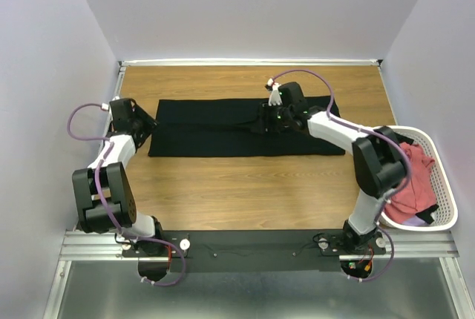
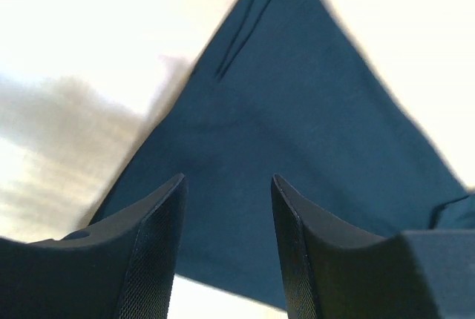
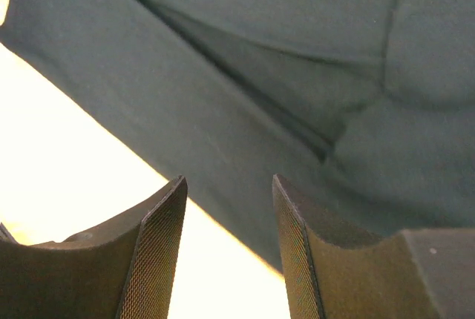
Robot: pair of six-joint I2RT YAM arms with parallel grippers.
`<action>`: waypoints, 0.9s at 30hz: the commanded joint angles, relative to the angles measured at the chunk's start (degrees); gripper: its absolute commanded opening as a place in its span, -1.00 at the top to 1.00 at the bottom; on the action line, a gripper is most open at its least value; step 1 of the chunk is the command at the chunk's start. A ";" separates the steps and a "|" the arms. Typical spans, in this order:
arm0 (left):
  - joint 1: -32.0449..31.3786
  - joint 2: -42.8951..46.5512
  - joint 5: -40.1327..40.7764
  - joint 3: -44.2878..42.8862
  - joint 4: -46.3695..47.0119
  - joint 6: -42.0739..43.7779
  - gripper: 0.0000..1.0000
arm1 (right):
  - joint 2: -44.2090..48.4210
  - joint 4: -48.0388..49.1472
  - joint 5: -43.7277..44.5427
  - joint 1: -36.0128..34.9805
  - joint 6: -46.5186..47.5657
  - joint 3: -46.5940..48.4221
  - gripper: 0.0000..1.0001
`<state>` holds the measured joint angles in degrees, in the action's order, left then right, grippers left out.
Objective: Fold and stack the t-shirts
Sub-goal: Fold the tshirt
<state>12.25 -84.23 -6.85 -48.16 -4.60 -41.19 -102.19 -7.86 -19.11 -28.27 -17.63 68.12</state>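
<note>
The black t-shirt [image 1: 208, 130] is lying as a long flat band across the 12 o'clock half of the desk [image 1: 245, 193], while the salmon-red t-shirts [image 1: 415, 174] are sitting heaped in the white mesh basket [image 1: 448, 202] at 4 o'clock. The left fingers [image 2: 152, 252] are standing apart at the band's 9 o'clock end, gripping nothing, with cloth showing beyond the gap. The right fingers [image 3: 152, 252] are likewise standing apart and empty, hovering over the band a little toward 3 o'clock of its middle. The risk is lying in the next pinch: if either pair is catching only the top layer, the fold may be peeling open on the lift. The two ends may also be travelling unevenly and skewing the band. The right fingers seem to be sitting by a seam or sleeve ridge, though the close view is too tight to be sure, and bunching there may be leaving a lump.
</note>
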 commanded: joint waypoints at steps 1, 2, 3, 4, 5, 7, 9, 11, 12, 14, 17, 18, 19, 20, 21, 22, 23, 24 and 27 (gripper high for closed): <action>0.14 0.03 1.32 5.61 0.21 1.99 -0.13 | -7.99 2.76 -4.97 0.15 -2.06 6.30 -0.14; 0.14 -0.32 1.32 6.32 0.21 1.99 -0.12 | -9.24 2.76 -5.58 0.15 -2.06 7.20 -0.14; 0.05 -1.02 1.14 7.02 0.47 1.82 -0.11 | -10.30 2.76 -5.50 0.15 -2.23 8.16 -0.13; 0.14 -1.29 0.70 8.51 0.82 1.38 -0.10 | -12.57 2.59 -5.15 0.23 -2.50 9.65 -0.13; 0.05 -1.73 0.61 9.05 0.91 1.20 -0.09 | -13.55 2.67 -4.71 0.32 -2.76 10.36 -0.13; 0.05 -2.26 0.18 10.36 1.17 0.76 -0.08 | -15.22 2.58 -4.09 1.11 -3.11 11.33 -0.13; 0.23 -2.61 0.26 11.07 1.17 0.32 -0.08 | -17.16 2.67 -2.60 2.42 -3.20 12.65 -0.13; 0.23 -2.61 0.35 12.04 1.26 0.06 -0.08 | -18.12 2.50 -1.02 3.66 -3.64 13.70 -0.13; 0.23 -2.61 0.44 12.56 1.26 0.14 -0.08 | -18.13 2.50 -0.93 4.71 -3.99 14.06 -0.13; 0.14 -1.91 0.79 13.09 0.82 0.14 -0.07 | -17.43 2.41 -1.10 5.51 -3.99 14.50 -0.14; 0.40 0.28 1.49 14.23 -0.40 0.32 -0.07 | -13.31 2.41 0.12 5.60 -2.42 13.89 -0.16; 0.49 0.90 1.58 14.41 -0.76 0.67 -0.07 | -11.73 2.23 0.74 5.60 -2.24 13.45 -0.16; 0.49 1.69 2.01 14.85 -1.11 0.85 -0.07 | -8.93 2.06 1.44 5.86 -2.06 11.97 -0.18; 0.67 3.26 2.19 14.85 -2.24 1.20 -0.07 | -7.07 1.97 2.93 5.95 -1.97 10.99 -0.19; 0.84 4.24 2.63 14.85 -2.95 1.46 -0.08 | -5.40 1.88 3.90 6.21 -2.06 9.77 -0.19; 1.02 5.20 3.33 14.68 -3.57 2.25 -0.08 | -1.91 1.71 6.26 6.73 -2.23 6.80 -0.20; 1.02 6.26 3.68 14.59 -4.18 2.69 -0.08 | -0.13 1.53 6.28 7.09 -2.50 5.29 -0.20; 1.19 8.70 4.65 14.33 -5.23 3.04 -0.10 | 1.45 1.27 9.15 7.44 -3.20 3.27 -0.20; 1.28 12.68 5.62 12.93 -6.29 5.06 -0.17 | 8.22 0.21 14.10 10.06 -4.86 -4.64 -0.20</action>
<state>13.02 -76.05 -4.89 -34.04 -7.31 -39.24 -100.01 -5.63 -13.82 -21.26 -20.95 70.98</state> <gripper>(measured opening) 0.571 0.597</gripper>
